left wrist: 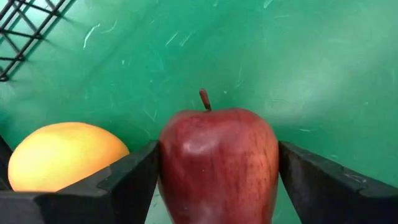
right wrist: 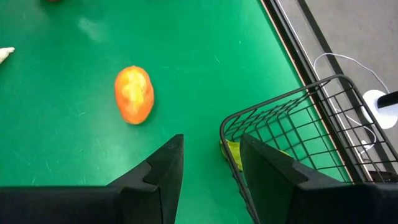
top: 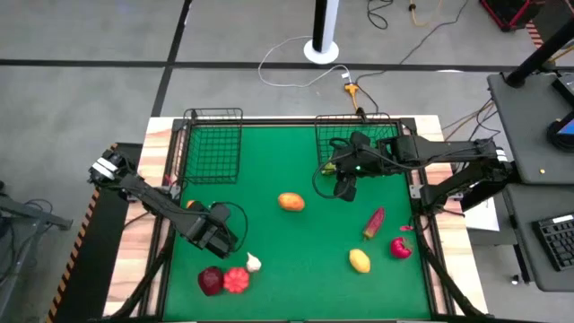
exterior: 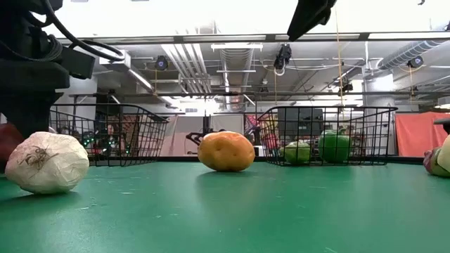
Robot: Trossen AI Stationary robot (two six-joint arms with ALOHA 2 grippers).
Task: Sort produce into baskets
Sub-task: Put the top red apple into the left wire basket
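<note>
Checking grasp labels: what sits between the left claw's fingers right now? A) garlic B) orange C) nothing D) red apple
D: in the left wrist view a red apple with a stem sits between the left claw's two fingers, close to both; an orange lies beside it, outside the fingers, on the green mat.
</note>
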